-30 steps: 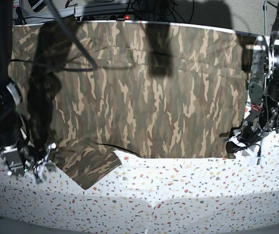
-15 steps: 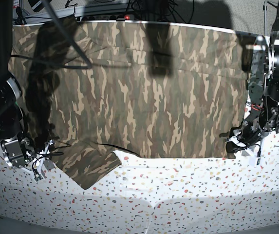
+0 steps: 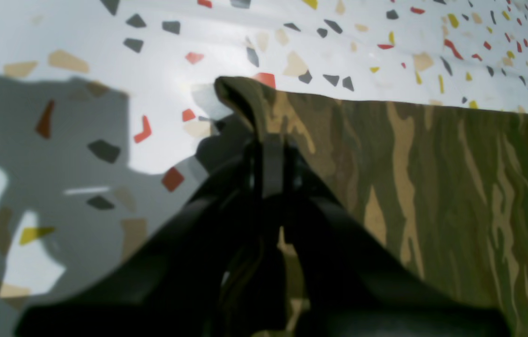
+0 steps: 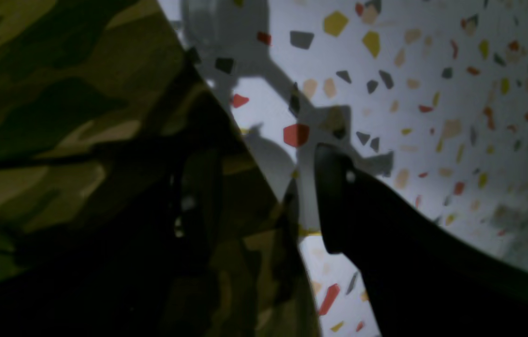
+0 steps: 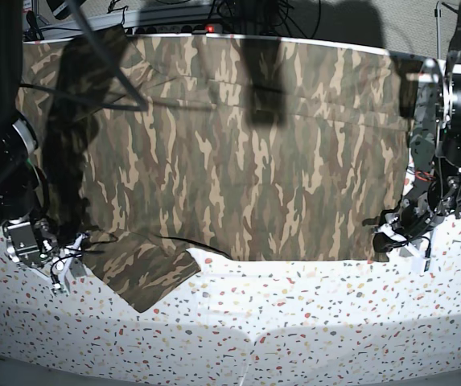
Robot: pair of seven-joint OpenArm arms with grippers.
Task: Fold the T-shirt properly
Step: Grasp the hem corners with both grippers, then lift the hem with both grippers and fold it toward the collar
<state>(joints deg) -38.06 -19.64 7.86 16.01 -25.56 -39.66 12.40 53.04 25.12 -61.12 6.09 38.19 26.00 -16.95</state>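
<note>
**Camouflage shirt, spread flat**

Shirt (image 5: 230, 145) lies wide across bench (image 5: 310, 322), long axis side to side. Left hand (image 3: 268, 154) pinches its near corner. Right hand (image 4: 264, 196) spread wide, empty, straddling opposite sleeve edge.

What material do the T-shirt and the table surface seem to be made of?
T-shirt: thin woven or knit cloth, matte; it lies in soft creases and bends over at the pinched corner. Table: smooth, hard-looking, white with coloured terrazzo-like flecks, perhaps a printed laminate; faint sheen.

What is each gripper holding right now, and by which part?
Left gripper pinches the T-shirt at a corner of its edge. Right gripper is open, holding nothing.
</note>
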